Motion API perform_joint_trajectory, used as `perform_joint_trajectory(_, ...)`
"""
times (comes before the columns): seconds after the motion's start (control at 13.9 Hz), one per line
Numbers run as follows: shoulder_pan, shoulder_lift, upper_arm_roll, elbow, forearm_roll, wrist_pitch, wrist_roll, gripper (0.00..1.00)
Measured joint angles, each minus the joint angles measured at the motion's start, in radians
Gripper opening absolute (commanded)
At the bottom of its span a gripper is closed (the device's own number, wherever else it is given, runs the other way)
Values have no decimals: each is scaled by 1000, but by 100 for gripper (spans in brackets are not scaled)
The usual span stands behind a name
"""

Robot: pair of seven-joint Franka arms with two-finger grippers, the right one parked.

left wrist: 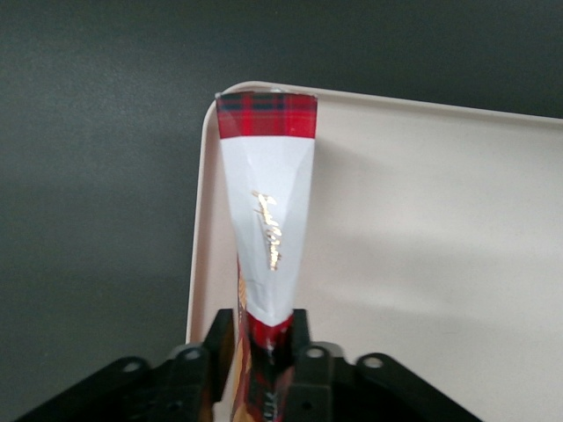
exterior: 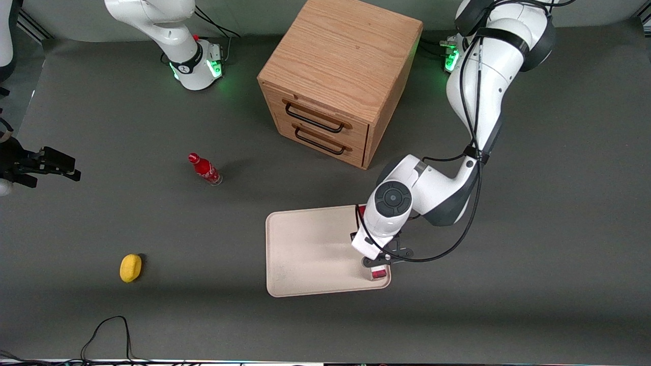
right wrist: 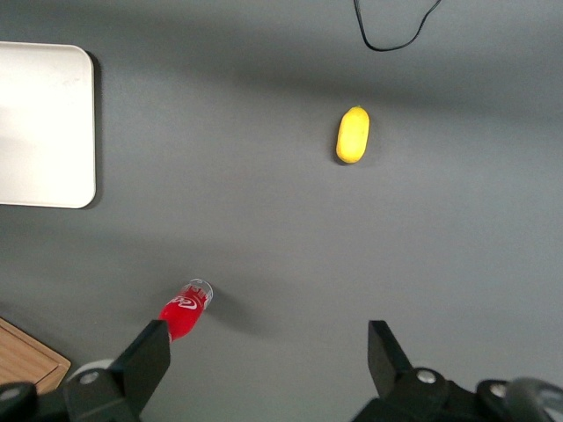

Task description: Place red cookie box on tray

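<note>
The gripper (exterior: pixel 377 264) is opening with the box (left wrist: pixel 266 220) between its fingers, over the tray (exterior: pixel 305 249) edge nearest the working arm. This looks like the placing step. Next I would finish opening, then withdraw.

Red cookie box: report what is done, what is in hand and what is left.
Done: the red cookie box has been picked up and brought over the tray. In hand: the gripper is opening around it, above the tray's edge toward the working arm's end. Left: whether it touches the tray is unclear; release and withdraw.
</note>
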Motion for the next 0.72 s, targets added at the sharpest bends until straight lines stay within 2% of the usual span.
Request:
perform_joint_trajectory(0.43,2,-13,0,7,6,-3,1,100)
perform_joint_trajectory(0.58,2,-55,-2,2,6,-71,13,100)
perform_joint_trajectory(0.72,4,-151,-6,-51,3,-124,38,100)
